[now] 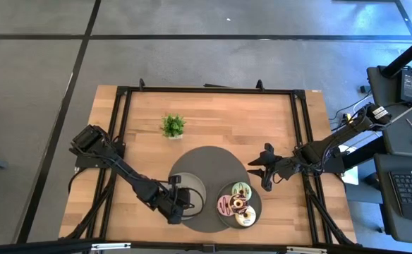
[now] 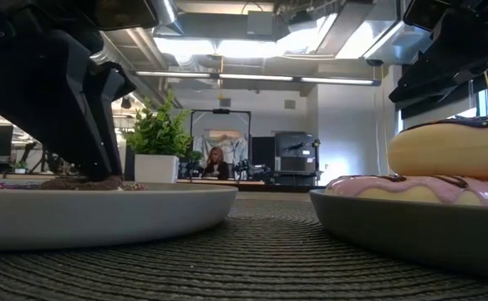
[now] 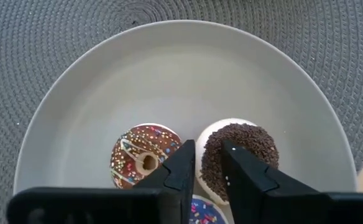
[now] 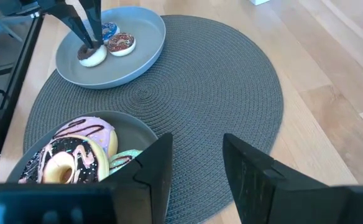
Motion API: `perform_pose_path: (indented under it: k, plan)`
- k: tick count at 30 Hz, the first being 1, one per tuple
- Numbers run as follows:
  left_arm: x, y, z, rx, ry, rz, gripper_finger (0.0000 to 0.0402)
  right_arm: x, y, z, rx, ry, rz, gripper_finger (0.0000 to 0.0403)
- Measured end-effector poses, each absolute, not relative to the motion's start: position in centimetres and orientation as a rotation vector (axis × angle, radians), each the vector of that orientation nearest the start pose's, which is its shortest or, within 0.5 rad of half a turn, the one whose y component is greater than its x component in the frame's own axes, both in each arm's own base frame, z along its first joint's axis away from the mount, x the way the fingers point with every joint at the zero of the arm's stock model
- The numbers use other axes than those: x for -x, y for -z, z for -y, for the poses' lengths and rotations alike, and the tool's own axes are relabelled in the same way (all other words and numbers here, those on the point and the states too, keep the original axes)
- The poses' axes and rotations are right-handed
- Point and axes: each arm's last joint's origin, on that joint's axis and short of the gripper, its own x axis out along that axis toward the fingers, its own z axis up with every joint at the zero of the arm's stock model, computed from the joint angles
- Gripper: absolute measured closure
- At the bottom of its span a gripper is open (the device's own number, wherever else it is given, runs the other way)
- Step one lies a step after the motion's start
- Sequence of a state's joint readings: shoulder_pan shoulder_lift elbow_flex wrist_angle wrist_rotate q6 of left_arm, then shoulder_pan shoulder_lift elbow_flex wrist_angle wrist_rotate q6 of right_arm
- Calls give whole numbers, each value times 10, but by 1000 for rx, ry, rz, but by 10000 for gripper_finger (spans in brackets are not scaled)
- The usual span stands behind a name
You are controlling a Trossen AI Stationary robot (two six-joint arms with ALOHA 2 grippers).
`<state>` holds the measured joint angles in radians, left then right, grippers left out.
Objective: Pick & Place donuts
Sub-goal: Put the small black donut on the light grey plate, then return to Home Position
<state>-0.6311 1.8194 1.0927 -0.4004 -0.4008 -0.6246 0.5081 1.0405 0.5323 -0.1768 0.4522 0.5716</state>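
Note:
Two grey plates sit on a round woven mat. The left plate holds three tiny donuts: a chocolate-sprinkled one, a brown one with coloured sprinkles and a blue-purple one. My left gripper stands over this plate, shut on the chocolate-sprinkled donut. The right plate carries the larger pink-striped, dark-iced cream and green donuts. My right gripper hovers part open above the wood at the mat's edge, beside the right plate. My left gripper pinches one side of the chocolate-sprinkled donut's ring between its two fingers. One finger stands outside the ring, next to the brown donut; the other lies over the sprinkled top. It comes from above, pointing down. The donut rests on the plate.
A small green potted plant stands on the wooden table beyond the mat. Bare wood lies to the far left and far right. A black frame runs around the table. In the low view a person shows far back in the room.

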Motion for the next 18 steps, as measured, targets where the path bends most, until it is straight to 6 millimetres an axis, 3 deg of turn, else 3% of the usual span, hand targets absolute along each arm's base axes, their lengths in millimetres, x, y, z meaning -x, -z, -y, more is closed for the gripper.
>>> perform_pose_path:
  k: [9,14,18]
  plan:
    - [-286,-167,195,19,-81,-969,306,-183,-205,-87,-238,119,-597,260]
    - [-280,-199,188,35,-113,-857,309,-183,-205,-87,-231,119,-601,260]
    - [-274,-227,178,-113,-197,-702,310,-182,-205,-87,-232,120,-602,260]
